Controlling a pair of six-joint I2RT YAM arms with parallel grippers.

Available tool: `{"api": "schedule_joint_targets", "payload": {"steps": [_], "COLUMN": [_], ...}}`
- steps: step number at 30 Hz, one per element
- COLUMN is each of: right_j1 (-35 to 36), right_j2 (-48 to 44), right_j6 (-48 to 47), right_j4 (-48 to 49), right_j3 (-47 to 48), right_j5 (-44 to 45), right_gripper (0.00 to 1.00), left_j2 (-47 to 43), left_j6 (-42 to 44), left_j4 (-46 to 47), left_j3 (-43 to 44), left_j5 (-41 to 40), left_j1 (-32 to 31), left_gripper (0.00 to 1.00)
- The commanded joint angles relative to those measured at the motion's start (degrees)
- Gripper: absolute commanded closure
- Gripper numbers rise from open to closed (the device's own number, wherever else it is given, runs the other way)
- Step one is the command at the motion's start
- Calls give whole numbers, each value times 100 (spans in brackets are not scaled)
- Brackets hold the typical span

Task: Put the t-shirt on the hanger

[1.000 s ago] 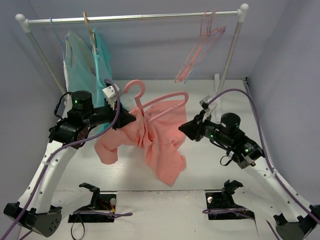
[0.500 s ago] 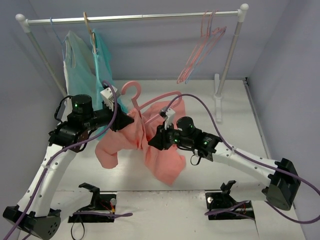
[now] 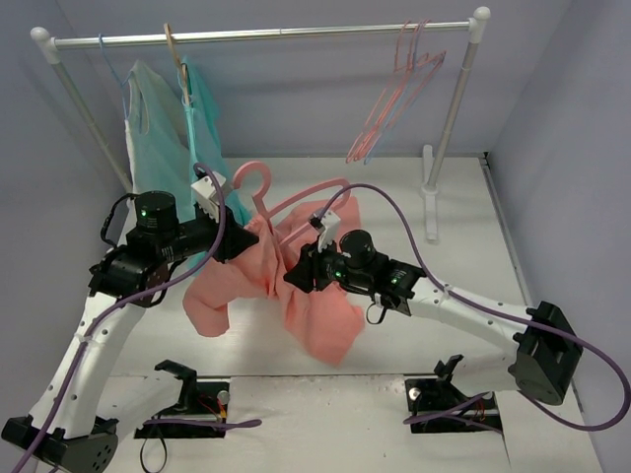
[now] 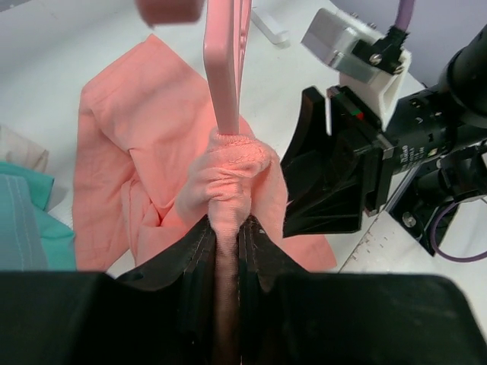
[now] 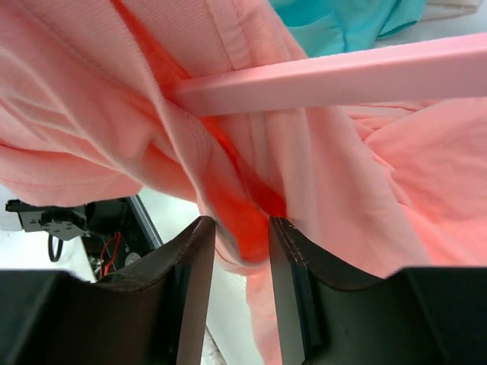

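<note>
Left gripper [image 4: 228, 228] pinches the t-shirt's [image 3: 320, 315] bunched collar against the hanger [image 4: 226, 68], holding both aloft over the counter [image 3: 473, 256]. At its 3 o'clock, the right gripper [image 5: 242, 228] straddles a fold, seemingly to spread the fabric; I cannot tell whether it is clamped.

The white table [image 3: 473, 217] carries a clothes rack [image 3: 449, 118] standing along its far edge, and two small black stands [image 3: 182, 389] [image 3: 444, 384] with cables at its near edge.
</note>
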Motion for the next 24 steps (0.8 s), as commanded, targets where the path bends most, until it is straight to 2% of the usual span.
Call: {"api": "schedule_joint_targets", "payload": {"steps": [1,4,6,9,10,13,19,22,24], "right_j1": [33,24,24,24,24,24,24,24,24], "right_j2": [-488,-795,-902,-920,-824,-543,-77,99,187], "right_j6": [-164,-156,-129,-112,-129,-129,-164,-173,-138], "right_j4": [170,-15,-7,11,28,169,582,714,758], "right_j3": [269,190,120,102,93,84,93,102,128], "right_j5": [280,499,552,640,632,518,385,368,237], "right_gripper": [64,57,57,75,86,100,98,86,82], "left_j2": [-163,-190,-216,-242,-234,-208,-198,-234,-251], "left_j6": [163,313,409,436,428,305,94,58,50], "left_j4": [220,105,70,87,105,228,430,474,492], "left_j3": [64,12,-24,-33,-24,38,91,90,73], "left_j5": [-176,-238,-256,-203,-168,-72,113,139,122], "left_j1": [-9,-9,-9,-9,-9,-9,-18,-27,-27], "left_gripper": [100,100,100,100,100,100,100,100,100]}}
